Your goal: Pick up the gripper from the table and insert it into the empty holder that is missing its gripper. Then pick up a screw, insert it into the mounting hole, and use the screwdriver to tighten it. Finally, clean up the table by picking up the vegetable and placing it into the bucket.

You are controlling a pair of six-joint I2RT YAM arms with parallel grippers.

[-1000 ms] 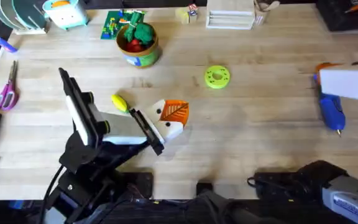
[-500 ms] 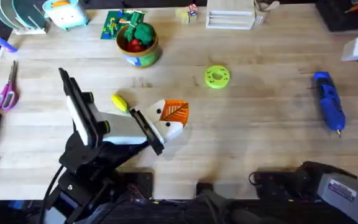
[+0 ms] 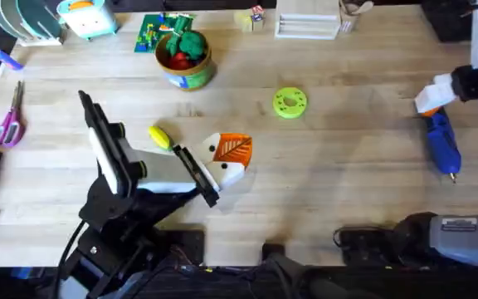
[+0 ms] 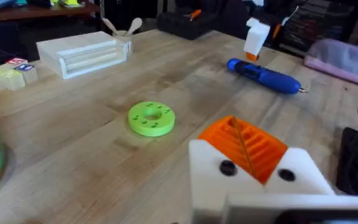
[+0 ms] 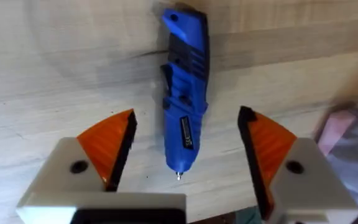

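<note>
From overhead, the right hand, which half a second before sat off at the counter's far right edge, had come back over the head of the screwdriver, which suggested a pick-up for tightening; the tool lay with its long axis running away from the arms' bases, tip toward them. In the left wrist view, the left hand held nothing. In the right wrist view, the wide-open right hand straddled the screwdriver.
</note>
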